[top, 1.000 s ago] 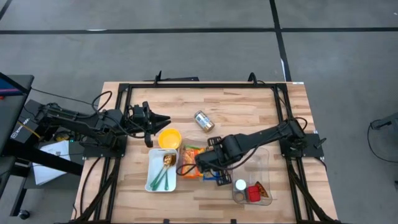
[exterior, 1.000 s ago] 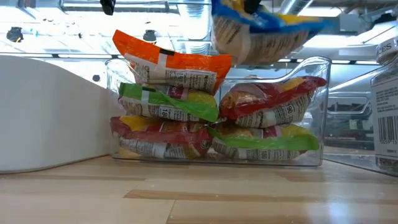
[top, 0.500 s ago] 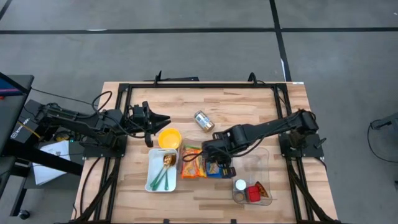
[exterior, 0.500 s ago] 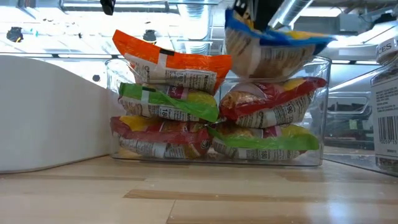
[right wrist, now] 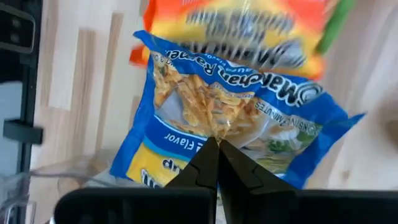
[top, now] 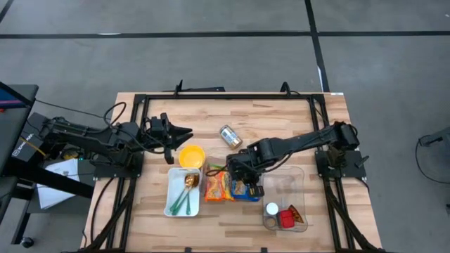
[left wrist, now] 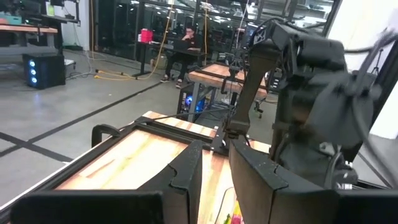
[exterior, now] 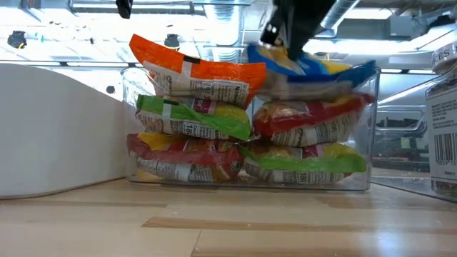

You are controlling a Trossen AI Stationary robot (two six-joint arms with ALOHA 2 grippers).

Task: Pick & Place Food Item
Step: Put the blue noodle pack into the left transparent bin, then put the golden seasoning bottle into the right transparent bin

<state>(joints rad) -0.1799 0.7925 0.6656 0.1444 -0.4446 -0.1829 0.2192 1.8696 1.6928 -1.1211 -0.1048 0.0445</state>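
A clear bin [exterior: 360, 128] holds two stacks of ramen packets; in the high view it [top: 226, 184] lies at the table's middle. My right gripper [top: 242, 176] is over the bin, shut on a blue ramen packet [exterior: 314, 68], which lies on the red packet [exterior: 307, 121] topping one stack. The blue packet fills the right wrist view [right wrist: 224, 118]. An orange packet [exterior: 196, 71] tops the other stack. My left gripper [top: 186, 132] waits at the table's left, narrowly open and empty. My right gripper pinches a fold of wrapper at the middle of the blue packet's upper face [right wrist: 214, 127] between its two fingertips. The fingers come from above, pointing down. The packet lies roughly level with its underside on the red packet in the bin.
A white tray [top: 172, 204] with utensils and a yellow bowl [top: 191, 156] lie left of the bin. A tin can [top: 230, 137] lies beyond it. A clear container [top: 301, 190] with small jars stands to the right. A black frame [top: 225, 98] rims the table.
My right gripper has gone down over the bin with the blue packet, still shut on it. The packet hung clear above the stacks a second ago; now it rests flattened on the red packet.
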